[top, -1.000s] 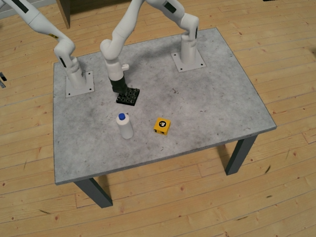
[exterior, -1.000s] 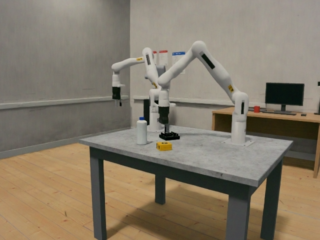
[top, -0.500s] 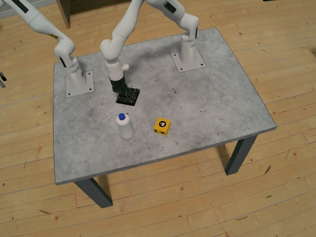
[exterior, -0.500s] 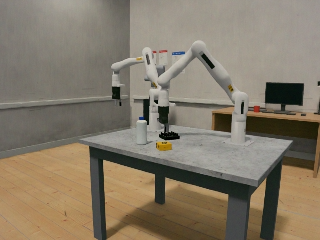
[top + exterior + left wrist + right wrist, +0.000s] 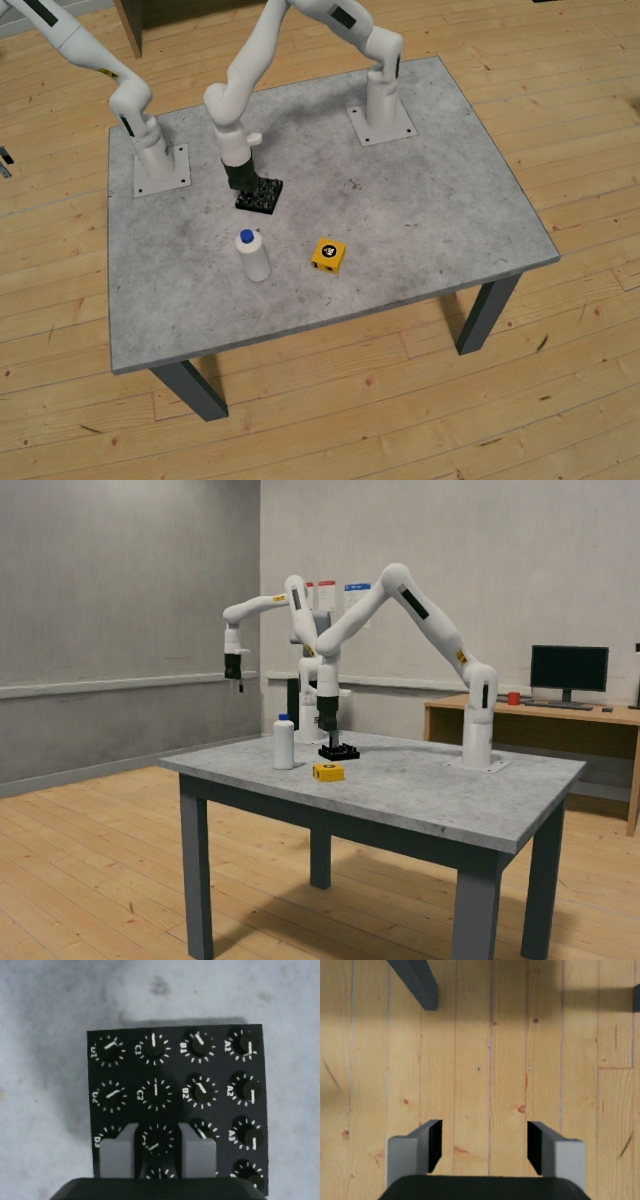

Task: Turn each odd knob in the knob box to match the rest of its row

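Fingers (image 5: 333, 739) half-open, the left gripper (image 5: 250, 192) (image 5: 333, 746) (image 5: 158, 1142) straddles C3 (image 5: 156, 1141), still off its row's mark, on the knob box (image 5: 255, 209) (image 5: 341, 757) (image 5: 178, 1067), table left; rows A and B look matched, D3 (image 5: 113, 1134) unclear, the right gripper (image 5: 6, 162) (image 5: 236, 688) (image 5: 484, 1138) wide

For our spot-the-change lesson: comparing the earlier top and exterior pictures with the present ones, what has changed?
Nothing visibly changed. The black square knob box, white blue-capped bottle and yellow box stayed put, as did both white jointed arms. Nothing was visibly taken hold of or let go; any small knob turn cannot be told.
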`<control>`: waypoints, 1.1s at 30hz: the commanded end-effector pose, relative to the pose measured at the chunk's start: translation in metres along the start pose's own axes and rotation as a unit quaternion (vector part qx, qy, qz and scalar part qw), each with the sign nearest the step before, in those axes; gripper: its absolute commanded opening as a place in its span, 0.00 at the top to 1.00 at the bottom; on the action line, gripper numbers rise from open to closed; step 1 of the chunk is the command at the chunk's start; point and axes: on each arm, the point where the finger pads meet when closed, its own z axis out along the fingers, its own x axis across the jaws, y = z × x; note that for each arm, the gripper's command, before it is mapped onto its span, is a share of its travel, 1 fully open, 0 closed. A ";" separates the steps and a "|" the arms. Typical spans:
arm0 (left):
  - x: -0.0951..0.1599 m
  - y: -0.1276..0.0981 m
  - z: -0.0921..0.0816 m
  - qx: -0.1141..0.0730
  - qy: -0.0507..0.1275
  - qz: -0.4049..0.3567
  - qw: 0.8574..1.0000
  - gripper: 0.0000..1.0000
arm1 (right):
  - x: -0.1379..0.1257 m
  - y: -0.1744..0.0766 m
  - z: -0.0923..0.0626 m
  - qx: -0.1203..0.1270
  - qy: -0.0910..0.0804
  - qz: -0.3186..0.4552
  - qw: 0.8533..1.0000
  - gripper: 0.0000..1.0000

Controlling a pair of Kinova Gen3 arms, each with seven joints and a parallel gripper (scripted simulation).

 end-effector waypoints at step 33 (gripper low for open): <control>0.000 0.001 0.003 -0.001 -0.001 0.000 1.000 0.70 | 0.000 0.000 -0.001 -0.001 0.000 0.000 1.000 0.00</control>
